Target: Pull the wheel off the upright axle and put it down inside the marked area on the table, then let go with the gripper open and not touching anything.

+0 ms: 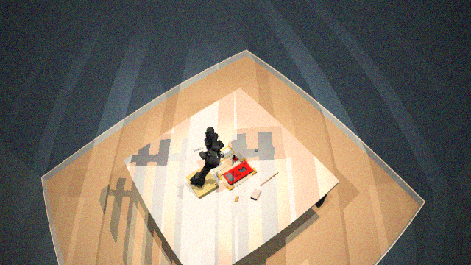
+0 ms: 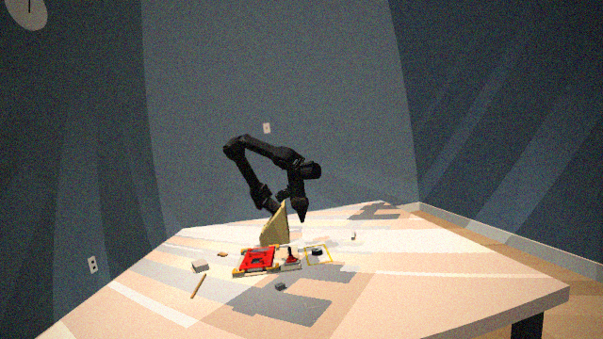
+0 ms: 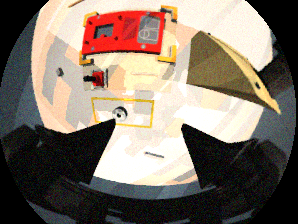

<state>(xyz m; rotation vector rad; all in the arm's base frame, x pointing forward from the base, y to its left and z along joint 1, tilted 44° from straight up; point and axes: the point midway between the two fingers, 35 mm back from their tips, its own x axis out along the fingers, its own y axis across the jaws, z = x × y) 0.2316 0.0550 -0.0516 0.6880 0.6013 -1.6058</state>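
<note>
The dark wheel with a pale hub [image 2: 317, 251] [image 3: 119, 114] lies flat on the table, inside the yellow outline of the marked area [image 2: 329, 252] [image 3: 152, 114]. The upright axle [image 2: 289, 251] [image 3: 90, 78] stands bare on its red base beside the marked area. My gripper [image 2: 301, 221] [image 3: 149, 124] is wide open and empty. It hangs well above the table and the wheel, touching nothing. In the top view the arm hides my fingers and part of the marked area.
A red panel [image 1: 235, 177] [image 2: 268, 260] [image 3: 90, 45] with yellow corner pieces lies beyond the axle. A pale block [image 1: 256, 194] [image 2: 200, 266], a thin stick [image 1: 269, 179] [image 2: 198, 286] and a small dark block [image 2: 280, 286] [image 3: 60, 72] lie farther off. A thin bar [image 3: 154, 155] lies near the marked area.
</note>
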